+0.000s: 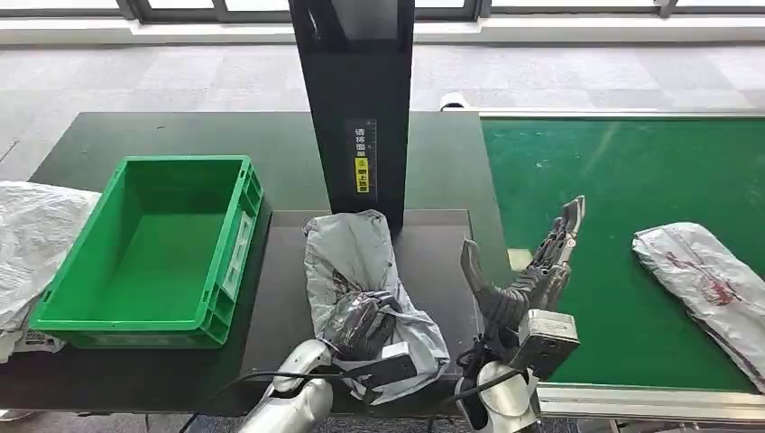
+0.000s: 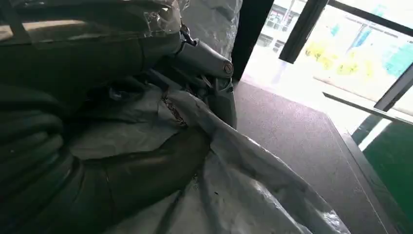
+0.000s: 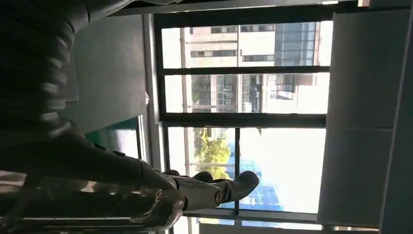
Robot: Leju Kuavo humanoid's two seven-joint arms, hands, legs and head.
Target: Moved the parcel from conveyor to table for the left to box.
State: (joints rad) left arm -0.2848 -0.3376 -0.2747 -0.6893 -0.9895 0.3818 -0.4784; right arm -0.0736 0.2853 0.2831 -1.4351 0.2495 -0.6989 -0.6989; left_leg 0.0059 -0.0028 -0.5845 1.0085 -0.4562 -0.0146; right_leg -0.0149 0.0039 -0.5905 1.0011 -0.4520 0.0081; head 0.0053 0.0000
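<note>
A grey plastic parcel (image 1: 356, 253) lies crumpled on the dark table (image 1: 280, 144), just in front of the black post. My left hand (image 1: 361, 327) grips its near end, the dark fingers curled into the plastic. The left wrist view shows the thumb (image 2: 146, 170) pressed into the parcel's (image 2: 253, 195) folds. My right hand (image 1: 532, 271) is raised at the conveyor's left edge, fingers stretched out and apart, holding nothing; in the right wrist view this hand (image 3: 146, 180) stands against the windows.
An empty green crate (image 1: 185, 161) stands left of the parcel. A second parcel (image 1: 708, 280) lies on the green conveyor (image 1: 631, 180) at the right. A black post (image 1: 356, 99) rises behind the parcel. A white bag (image 1: 32, 234) lies at the far left.
</note>
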